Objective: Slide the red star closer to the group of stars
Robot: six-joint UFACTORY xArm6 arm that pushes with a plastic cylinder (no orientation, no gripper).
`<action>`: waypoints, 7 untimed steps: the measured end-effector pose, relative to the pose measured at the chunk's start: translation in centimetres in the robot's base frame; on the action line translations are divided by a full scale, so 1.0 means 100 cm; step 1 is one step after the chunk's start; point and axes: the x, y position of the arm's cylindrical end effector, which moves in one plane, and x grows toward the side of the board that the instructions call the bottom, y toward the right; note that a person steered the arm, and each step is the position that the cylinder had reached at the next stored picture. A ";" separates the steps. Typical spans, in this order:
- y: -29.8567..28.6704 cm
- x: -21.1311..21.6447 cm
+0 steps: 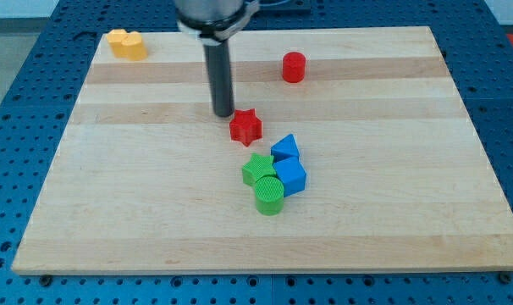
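The red star (245, 127) lies near the middle of the wooden board (138, 186). My tip (223, 114) stands just to the star's upper left, close to it; I cannot tell whether it touches. Below the star sits a tight cluster: a green star (257, 169), a green cylinder (269, 196), a blue triangular block (285, 148) and a blue cube (290, 176). The red star is a short gap above this cluster.
A red cylinder (294, 67) stands toward the view's top, right of the rod. Two yellow blocks (127, 43), side by side and touching, sit at the top left corner. Blue perforated table surrounds the board.
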 end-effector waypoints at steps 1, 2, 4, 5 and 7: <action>-0.001 0.010; 0.002 0.013; 0.015 -0.025; 0.045 -0.018; 0.049 0.020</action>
